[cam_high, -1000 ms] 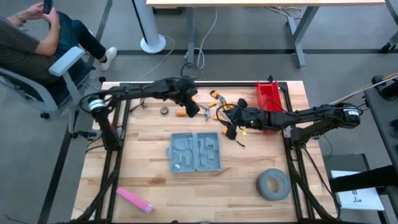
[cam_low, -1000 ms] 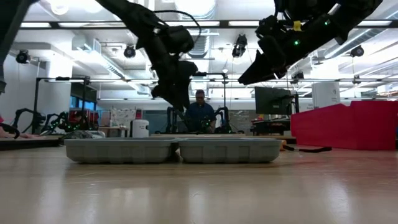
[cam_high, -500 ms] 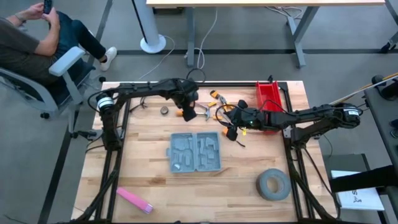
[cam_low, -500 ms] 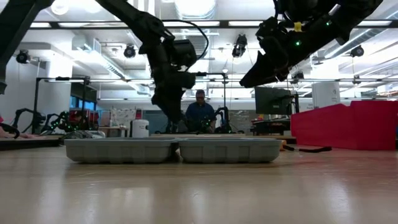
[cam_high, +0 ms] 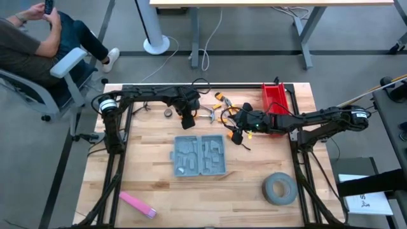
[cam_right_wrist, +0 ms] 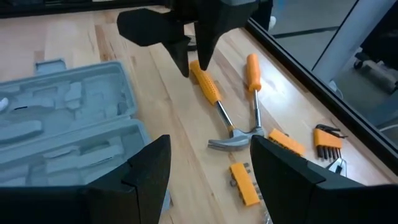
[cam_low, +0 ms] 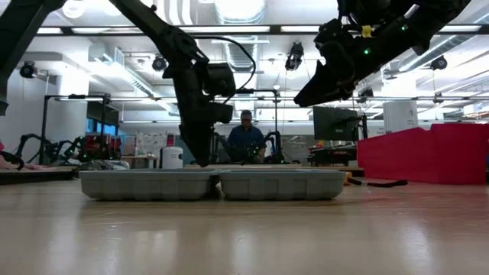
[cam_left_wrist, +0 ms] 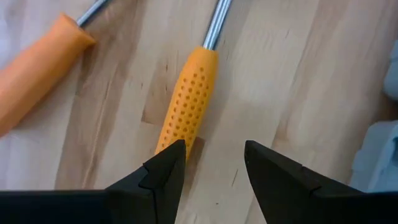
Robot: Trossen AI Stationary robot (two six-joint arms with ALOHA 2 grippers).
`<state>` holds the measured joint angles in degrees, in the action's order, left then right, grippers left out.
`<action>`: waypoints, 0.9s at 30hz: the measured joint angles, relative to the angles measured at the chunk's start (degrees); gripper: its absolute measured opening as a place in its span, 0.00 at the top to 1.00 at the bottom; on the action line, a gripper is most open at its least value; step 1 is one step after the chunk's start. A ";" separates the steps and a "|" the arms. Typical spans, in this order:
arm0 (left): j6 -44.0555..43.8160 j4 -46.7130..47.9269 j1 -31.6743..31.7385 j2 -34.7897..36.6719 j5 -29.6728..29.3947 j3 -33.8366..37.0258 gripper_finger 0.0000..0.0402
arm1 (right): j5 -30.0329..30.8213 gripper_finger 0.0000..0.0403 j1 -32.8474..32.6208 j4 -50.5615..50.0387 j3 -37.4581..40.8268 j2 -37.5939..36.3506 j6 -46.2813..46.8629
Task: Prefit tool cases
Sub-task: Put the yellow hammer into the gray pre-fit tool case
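The open tool case (cam_high: 200, 154) lay flat near the middle of the wooden surface (cam_high: 152, 184), both halves facing up, well apart from the tools at the far edge. Its moulded recesses looked almost all bare; one small pale item sat in the left half, too small to identify. The red bin (cam_high: 276, 100) stood at the far right edge, and its contents could not be made out.

The left hand (cam_left_wrist: 208, 168) was low over the butt end of the hammer's orange dotted handle (cam_left_wrist: 185, 106), fingers released and spread, one tip overlapping the handle end and the other over bare wood. The main risk, as I judge it, was an off-centre close: the handle lay toward one finger, so a squeeze could push it sideways or catch only its very end, letting the heavy head (cam_right_wrist: 231, 140) swing down on lifting. A second orange-handled tool (cam_left_wrist: 37, 65) lay just beside it and might be nudged.

The right hand (cam_right_wrist: 208, 168) hovered released above the surface nearby, holding nothing.
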<state>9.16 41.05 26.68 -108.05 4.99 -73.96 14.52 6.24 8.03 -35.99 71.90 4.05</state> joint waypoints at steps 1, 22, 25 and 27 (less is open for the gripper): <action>0.48 -0.38 0.00 0.00 -0.01 0.28 0.58 | 0.00 0.51 0.00 0.02 0.00 0.00 0.00; 4.63 -5.09 0.00 0.02 -6.03 4.03 0.50 | -1.51 0.51 0.00 1.55 0.00 0.00 -0.17; 3.76 -5.40 0.00 0.02 -6.03 4.14 0.48 | -1.54 0.51 0.00 1.73 0.00 -0.02 -0.17; 3.76 -5.83 0.00 0.02 -6.03 4.12 0.46 | -1.66 0.51 0.00 1.73 0.00 -0.02 -0.20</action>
<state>12.92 35.23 26.68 -108.03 -1.04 -69.84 12.86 6.24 9.76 -35.99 71.88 3.86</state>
